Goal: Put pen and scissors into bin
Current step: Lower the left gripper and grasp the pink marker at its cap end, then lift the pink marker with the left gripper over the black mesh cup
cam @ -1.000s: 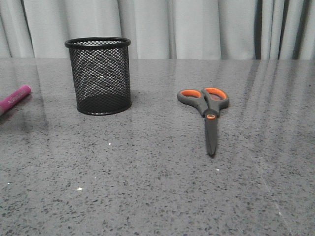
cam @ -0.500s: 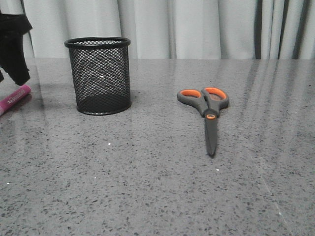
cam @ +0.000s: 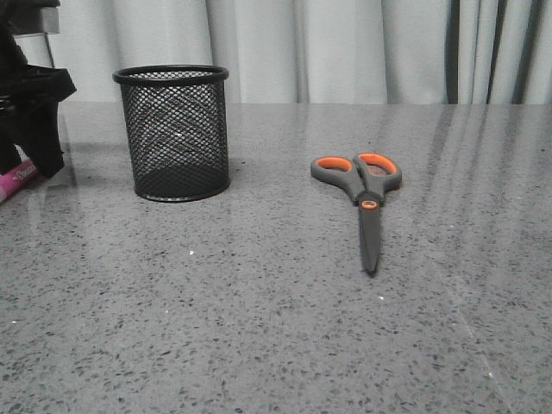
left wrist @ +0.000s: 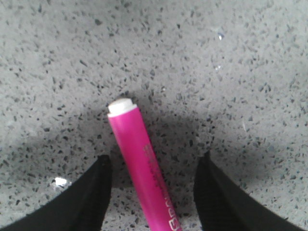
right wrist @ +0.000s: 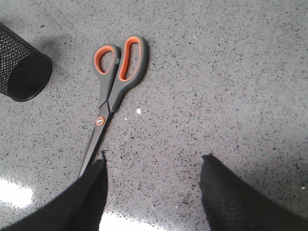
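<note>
The pink pen [left wrist: 139,163] lies flat on the grey speckled table, white tip pointing away from the wrist. My left gripper [left wrist: 153,161] is open and straddles it, one finger on each side with gaps. In the front view the left gripper [cam: 34,151] hangs at the far left over the pen [cam: 17,179], hiding only its far end. The black mesh bin [cam: 175,134] stands upright to its right. The scissors [cam: 362,194] lie closed at centre right, handles toward the curtain. My right gripper [right wrist: 153,161] is open above the table beside the scissors [right wrist: 113,91] blade tips.
A grey curtain [cam: 345,52] hangs behind the table's far edge. The bin [right wrist: 21,65] also shows at the corner of the right wrist view. Bright glare patches lie on the tabletop near the right fingers.
The left arm has come down from the upper left edge of the front view and now covers only the far end of the pen. Bin and scissors have not moved.
</note>
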{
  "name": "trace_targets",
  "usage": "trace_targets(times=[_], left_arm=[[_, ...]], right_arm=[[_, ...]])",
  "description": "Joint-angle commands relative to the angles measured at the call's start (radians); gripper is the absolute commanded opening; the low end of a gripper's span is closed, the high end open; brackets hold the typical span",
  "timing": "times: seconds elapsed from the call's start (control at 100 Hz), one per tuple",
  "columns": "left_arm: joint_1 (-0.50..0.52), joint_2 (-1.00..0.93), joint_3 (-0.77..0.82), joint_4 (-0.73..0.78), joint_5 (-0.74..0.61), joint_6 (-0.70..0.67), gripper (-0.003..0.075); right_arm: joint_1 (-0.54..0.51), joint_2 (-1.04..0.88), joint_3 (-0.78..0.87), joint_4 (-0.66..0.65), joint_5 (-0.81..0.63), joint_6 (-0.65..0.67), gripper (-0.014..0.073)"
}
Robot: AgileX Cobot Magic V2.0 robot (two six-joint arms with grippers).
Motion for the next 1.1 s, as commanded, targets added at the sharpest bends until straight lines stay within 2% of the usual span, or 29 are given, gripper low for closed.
trace_targets(times=[0.0,0.14,0.21,0.28,0.45,0.77,0.92,1.09], left_arm=[[-0.007,-0.033,-0.029,-0.010,-0.031,-0.010,0.0365],[-0.007,-0.033,-0.029,-0.008,-0.040,-0.010,0.0362],[-0.007,-0.033,-0.029,-0.008,-0.038,-0.010,0.0318],[-0.007,-0.033,-0.029,-0.008,-0.038,-0.010,0.0235],[-0.007,-0.033,-0.029,-0.008,-0.036,-0.010,-0.0024],[-0.007,-0.092,-0.029,0.002,-0.061,-0.004,-0.0022],[-0.018,-0.199,-0.029,0.003,-0.134,0.001,-0.0022],[-0.083,-0.327,-0.022,-0.027,-0.265,0.035,-0.0022]], right_arm=[[-0.004,-0.002,-0.032,0.015,-0.042,-0.009,0.0382],[-0.004,-0.002,-0.032,0.015,-0.042,-0.009,0.0382],[-0.004,-0.002,-0.032,0.015,-0.042,-0.009,0.0382],[-0.004,-0.002,-0.032,0.015,-0.042,-0.009,0.0382],[-0.004,-0.002,-0.032,0.015,-0.042,-0.009,0.0382],[-0.004,-0.002,-0.032,0.015,-0.042,-0.009,0.0382],[-0.004,-0.002,-0.032,0.015,-0.042,-0.009,0.0382],[-0.004,-0.002,-0.032,0.015,-0.042,-0.009,0.0382]])
